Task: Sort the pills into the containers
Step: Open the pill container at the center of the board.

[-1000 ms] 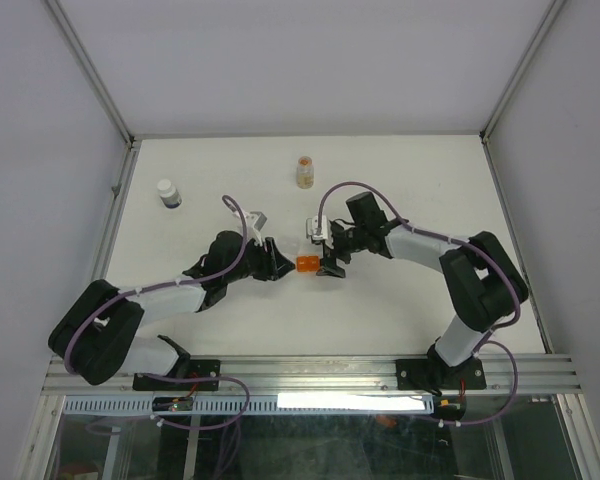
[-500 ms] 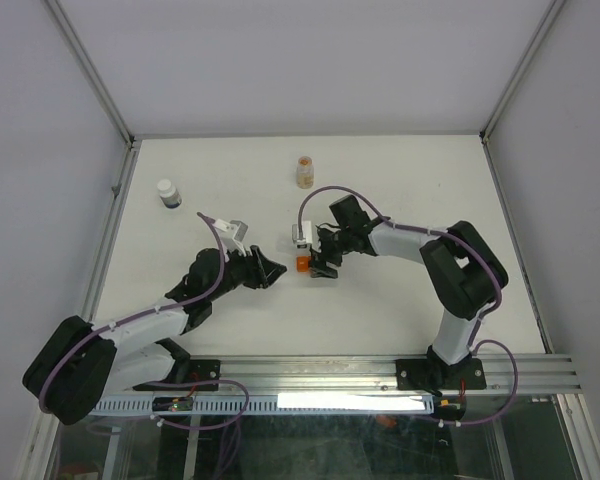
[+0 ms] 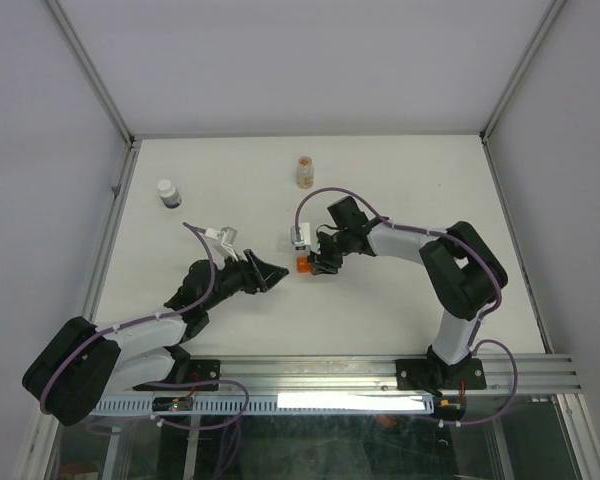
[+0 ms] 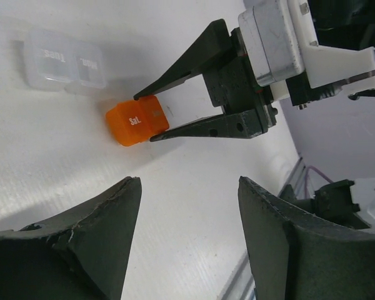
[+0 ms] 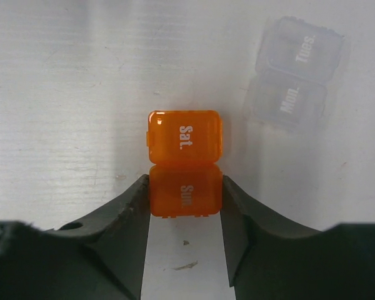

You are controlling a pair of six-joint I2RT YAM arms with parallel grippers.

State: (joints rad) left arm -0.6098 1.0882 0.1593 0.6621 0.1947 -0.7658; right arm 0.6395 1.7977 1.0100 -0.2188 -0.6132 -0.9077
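Centrally on the white table (image 3: 400, 180), inside pale walls (image 3: 40, 120), the right gripper (image 3: 310, 266) clamps the orange pill box (image 5: 185, 147); the left gripper (image 4: 189, 184) gapes empty, just left in frame.

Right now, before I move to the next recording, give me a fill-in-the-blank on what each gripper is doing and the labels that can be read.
The right gripper grips the orange pill box by the compartment marked ___.
The left gripper is open and holds ___.
The clear pill box reads Mon. and ___.
Missing words: Sun.; nothing; Tues.
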